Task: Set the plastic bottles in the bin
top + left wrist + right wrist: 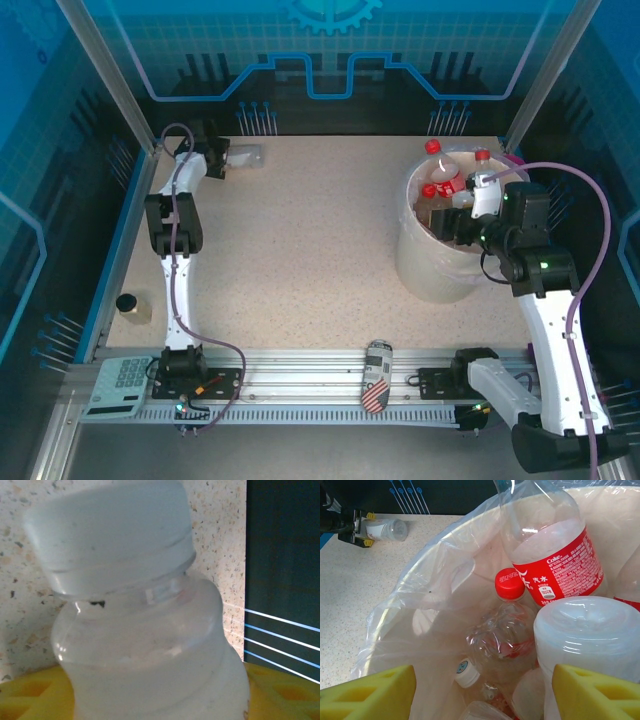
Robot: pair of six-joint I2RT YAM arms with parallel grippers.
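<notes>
Left pincer (224, 160) is out at full reach. Sitting right between its yellow pads (30, 697) is a pale bottle (150, 645), lying on the table (300, 260) with its white cap pointing away from the wrist. The pads flank the body on both sides, but whether they have actually bitten I cannot tell. This is the pick-up step, and by the look of it there is another small bottle, dark-capped, still out on the table.

Next comes a firm squeeze, because that smooth, rounded body could squirt out of a loose hold. Then it needs a straight lift before any sideways travel. The bin (425, 270) stands well off to this pincer's right, across open table. It is tall, so the carry has to arrive high above the rim.

There's traffic, too. The right pincer (484, 692) hovers over the bin's mouth, its pads about half apart with nothing clamped between them. A pale white-capped bottle (590, 630) sits just beside its right pad. Below the gap lies a crushed red-capped bottle (507, 625), and beyond that a red-labelled bottle (555, 565) stands tall against the liner. The bin is well stocked already. I judge the right arm will have to pull back from the opening before the left can drop its load in.
</notes>
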